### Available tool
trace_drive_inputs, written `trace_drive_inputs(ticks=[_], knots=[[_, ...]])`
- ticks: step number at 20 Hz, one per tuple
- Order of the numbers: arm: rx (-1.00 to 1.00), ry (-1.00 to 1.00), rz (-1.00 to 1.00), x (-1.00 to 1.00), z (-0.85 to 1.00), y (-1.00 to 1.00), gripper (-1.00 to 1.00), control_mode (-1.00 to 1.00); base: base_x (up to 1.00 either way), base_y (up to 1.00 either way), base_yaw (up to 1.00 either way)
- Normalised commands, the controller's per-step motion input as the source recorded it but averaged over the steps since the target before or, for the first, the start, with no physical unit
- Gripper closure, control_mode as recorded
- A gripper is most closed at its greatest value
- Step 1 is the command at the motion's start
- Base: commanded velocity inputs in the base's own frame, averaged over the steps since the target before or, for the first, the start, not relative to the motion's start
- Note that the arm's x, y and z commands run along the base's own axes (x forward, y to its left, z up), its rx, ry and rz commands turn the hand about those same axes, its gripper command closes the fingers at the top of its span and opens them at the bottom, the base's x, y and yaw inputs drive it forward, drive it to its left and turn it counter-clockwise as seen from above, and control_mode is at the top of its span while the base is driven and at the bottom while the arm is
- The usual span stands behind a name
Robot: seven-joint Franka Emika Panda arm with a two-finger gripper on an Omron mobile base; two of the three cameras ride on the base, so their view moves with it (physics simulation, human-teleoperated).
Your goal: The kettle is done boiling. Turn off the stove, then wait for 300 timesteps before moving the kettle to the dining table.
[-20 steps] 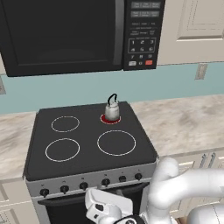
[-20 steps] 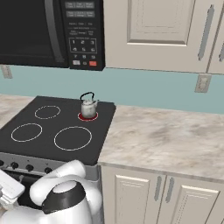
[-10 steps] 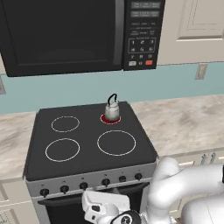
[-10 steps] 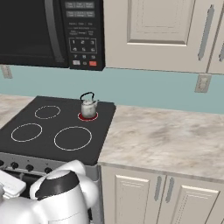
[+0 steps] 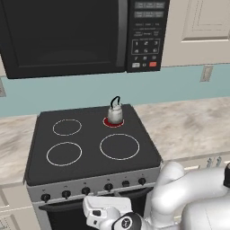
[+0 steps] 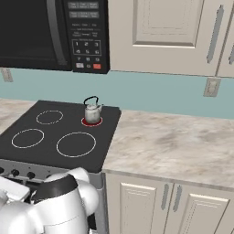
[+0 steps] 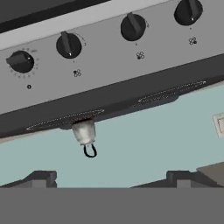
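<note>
The small silver kettle (image 5: 115,113) (image 6: 92,112) stands on the stove's (image 5: 90,143) back right burner, whose ring glows red (image 5: 113,122). My hand (image 5: 103,213) hangs low in front of the oven, under the knob row (image 5: 86,190). In the rolled hand view my gripper (image 7: 111,179) is open with nothing between the fingertips (image 7: 43,177). It faces the silver panel from a short distance. The leftmost knob (image 7: 19,61) there is turned sideways, while the other knobs (image 7: 68,44) stand nearly upright. The kettle (image 7: 84,132) shows beyond the panel. The dining table is out of view.
A black microwave (image 5: 81,36) hangs above the stove. Marbled counter (image 6: 173,141) runs to the right over pale cabinets (image 6: 146,205), with wall cabinets (image 6: 164,32) above. My white arm (image 5: 188,197) bulks at the lower right of the left base view.
My hand has drifted slightly left in front of the oven and the arm has shifted with it. The kettle and the red burner look the same.
</note>
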Motion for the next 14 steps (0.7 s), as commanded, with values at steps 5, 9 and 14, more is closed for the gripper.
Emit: trace_drive_inputs(ticks=[5,9,14], knots=[[-0.06,0.01,0.05,0.03,-0.2,0.07,-1.0,-1.0,0.0,0.0,0.0],[-0.06,0.0,0.05,0.0,-0.2,0.08,-1.0,-1.0,0.0,0.0,0.0],[-0.03,0.01,0.04,0.01,-0.11,0.02,-1.0,-1.0,0.0,0.0,0.0]])
